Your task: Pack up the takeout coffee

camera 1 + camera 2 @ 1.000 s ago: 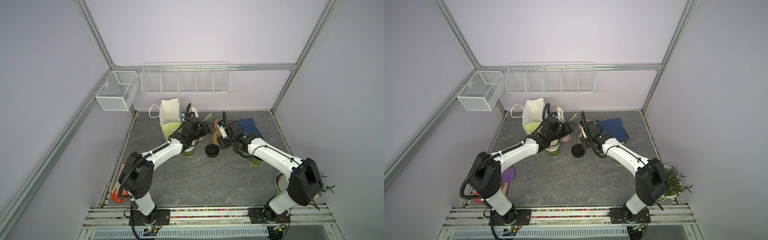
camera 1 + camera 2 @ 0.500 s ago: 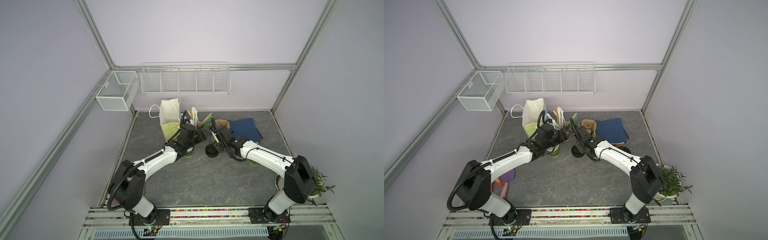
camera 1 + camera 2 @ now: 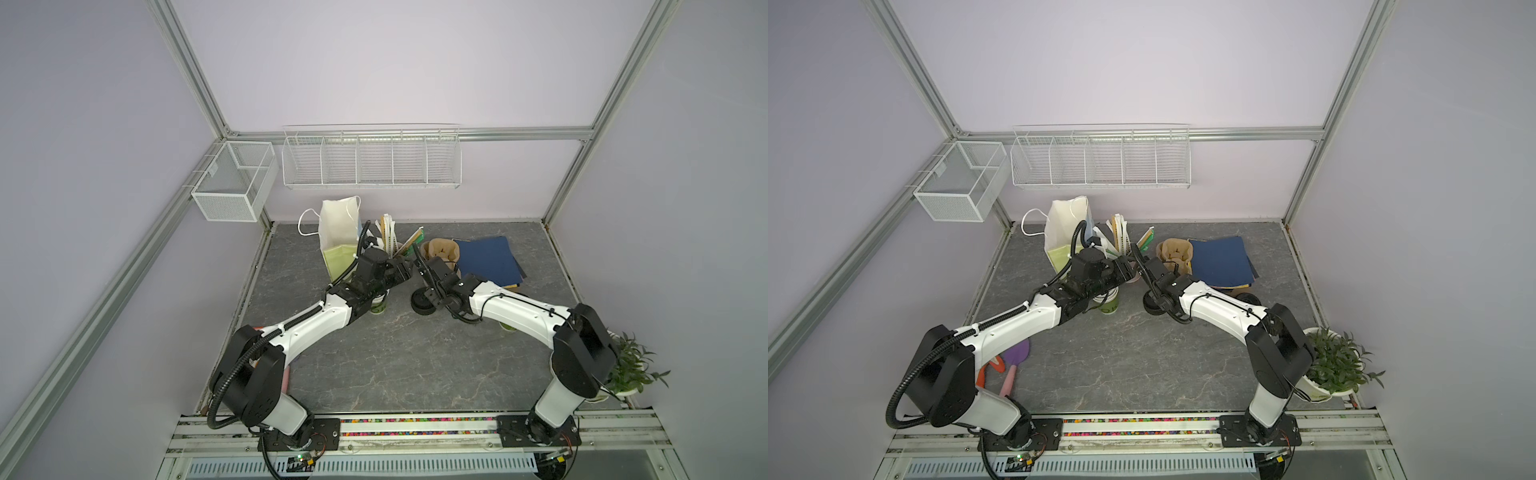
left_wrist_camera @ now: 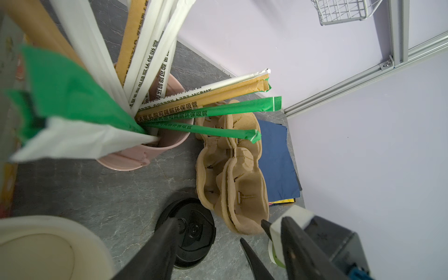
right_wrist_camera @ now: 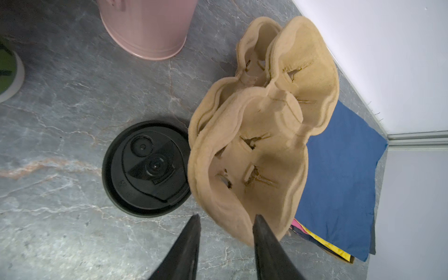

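Note:
The takeout coffee, a green cup (image 3: 509, 327) with a black lid (image 3: 1248, 298), stands mostly hidden behind my right forearm. Between the arms lies a stack of black lids (image 3: 423, 305) (image 5: 145, 167) (image 4: 191, 232). A stack of lidless green cups (image 3: 1109, 306) stands under my left wrist. My right gripper (image 5: 227, 217) (image 3: 434, 297) is open and low over the table, and the brown cup carrier's (image 5: 254, 145) (image 3: 440, 251) near rim reaches between its tips. My left gripper (image 4: 229, 219) (image 3: 409, 270) hangs open and empty over the lids. A white and green paper bag (image 3: 338, 239) stands behind.
A pink bucket (image 4: 145, 155) (image 5: 148, 26) of wrapped straws stands just behind the left gripper. Blue folders (image 3: 488, 259) lie to the right of the carrier. A potted plant (image 3: 627, 370) sits at the right edge, a purple spatula (image 3: 1017, 353) at the left. Wire baskets (image 3: 370, 160) hang on the wall.
Both wrists have dropped lower toward the table. The right gripper has come down in front of the carrier beside the lids and its jaws have narrowed. The left gripper's opening is unchanged.

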Available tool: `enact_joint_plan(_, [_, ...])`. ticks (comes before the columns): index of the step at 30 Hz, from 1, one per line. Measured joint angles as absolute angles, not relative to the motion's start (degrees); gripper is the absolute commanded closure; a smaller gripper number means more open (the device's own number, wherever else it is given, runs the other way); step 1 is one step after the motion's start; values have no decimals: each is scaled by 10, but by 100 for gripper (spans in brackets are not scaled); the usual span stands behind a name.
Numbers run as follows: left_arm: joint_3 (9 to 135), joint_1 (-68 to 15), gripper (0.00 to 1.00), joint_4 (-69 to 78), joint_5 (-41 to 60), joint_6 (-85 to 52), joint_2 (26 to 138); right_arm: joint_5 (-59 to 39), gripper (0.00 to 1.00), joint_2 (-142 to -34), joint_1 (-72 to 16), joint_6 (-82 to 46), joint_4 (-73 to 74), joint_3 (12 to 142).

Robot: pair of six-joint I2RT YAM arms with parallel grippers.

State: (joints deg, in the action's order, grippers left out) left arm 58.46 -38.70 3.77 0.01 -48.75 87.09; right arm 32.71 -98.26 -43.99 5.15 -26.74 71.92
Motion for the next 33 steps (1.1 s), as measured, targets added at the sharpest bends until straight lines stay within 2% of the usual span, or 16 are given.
enact_joint_plan(13, [577, -388, 32, 40, -2, -483, 871, 342, 64, -999, -440, 61, -263, 723])
enact_joint_plan(19, [573, -390, 32, 40, -2, -483, 871, 346, 71, -1000, -439, 64, -258, 723])
enact_joint_plan(28, [569, -391, 32, 45, -2, -483, 872, 358, 74, -1003, -437, 65, -256, 727])
enact_joint_plan(33, [563, -400, 32, 54, -2, -483, 873, 358, 81, -1004, -432, 69, -251, 737])
